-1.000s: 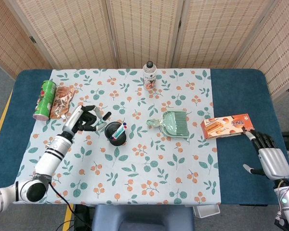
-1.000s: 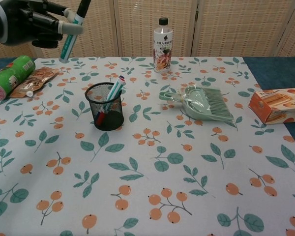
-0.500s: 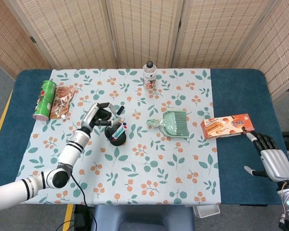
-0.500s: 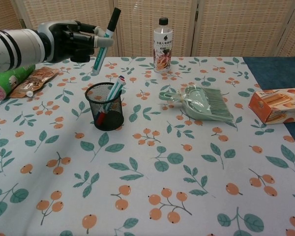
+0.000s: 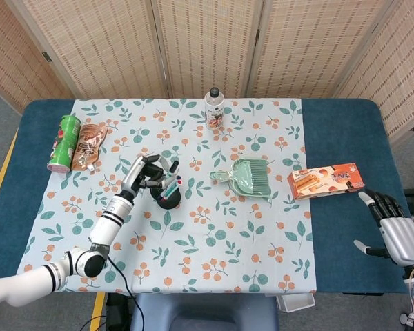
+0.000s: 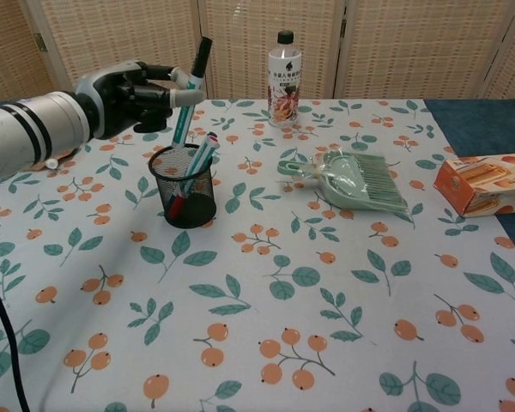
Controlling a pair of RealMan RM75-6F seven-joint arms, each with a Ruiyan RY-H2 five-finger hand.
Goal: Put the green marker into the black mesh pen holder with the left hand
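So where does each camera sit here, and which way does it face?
Head view: high above the near edge, looking steeply down on the floral-cloth table; left hand and right hand show.
Chest view: low at the near edge, facing the screens; left hand only.
Shared: green marker, black mesh pen holder.

Almost no writing can be read here. The bottle (image 6: 284, 75) at the far edge of the table carries a label with dark print, but the characters are too small to make out. The orange box (image 6: 486, 182) on the right has printed characters on its top face in the head view (image 5: 326, 179); they look like Chinese script and I cannot read them. The green can (image 5: 63, 142) and the brown snack bag (image 5: 90, 145) on the left also show printing, too blurred to read. No numbers or signs are legible.
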